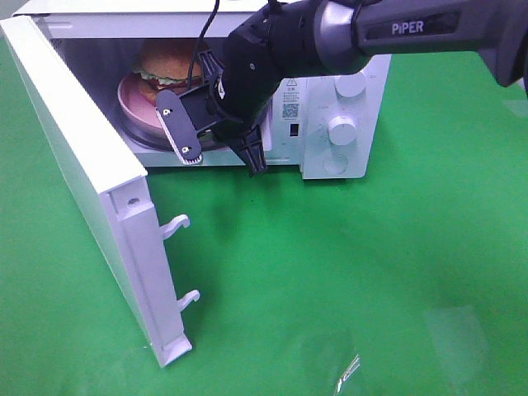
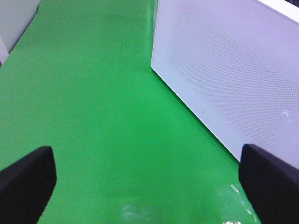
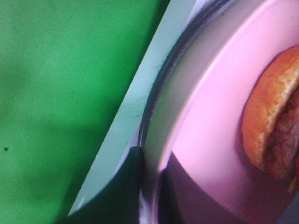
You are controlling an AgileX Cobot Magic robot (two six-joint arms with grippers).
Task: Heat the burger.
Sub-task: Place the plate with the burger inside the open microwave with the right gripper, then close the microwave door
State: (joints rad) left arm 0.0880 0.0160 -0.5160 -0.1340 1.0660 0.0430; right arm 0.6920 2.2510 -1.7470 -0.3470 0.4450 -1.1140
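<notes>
The burger (image 1: 165, 62) rests on a round pink plate (image 1: 134, 103) inside the open white microwave (image 1: 318, 107). My right gripper (image 1: 224, 163) hangs at the oven's mouth, just in front of the plate, its two fingers closed on the plate's rim. In the right wrist view the bun and patty of the burger (image 3: 273, 121) lie on the pink plate (image 3: 219, 116), which sits on the glass turntable (image 3: 180, 98); the dark fingertips show at the bottom, at the plate's rim. My left gripper (image 2: 148, 182) is open and empty above the green mat, beside the outer face of the microwave door (image 2: 233, 70).
The microwave door (image 1: 74, 140) swings wide open toward the front left, its two latch hooks (image 1: 175, 224) sticking out. Two round knobs (image 1: 341, 129) sit on the oven's control panel. A green mat (image 1: 346, 280) covers the table.
</notes>
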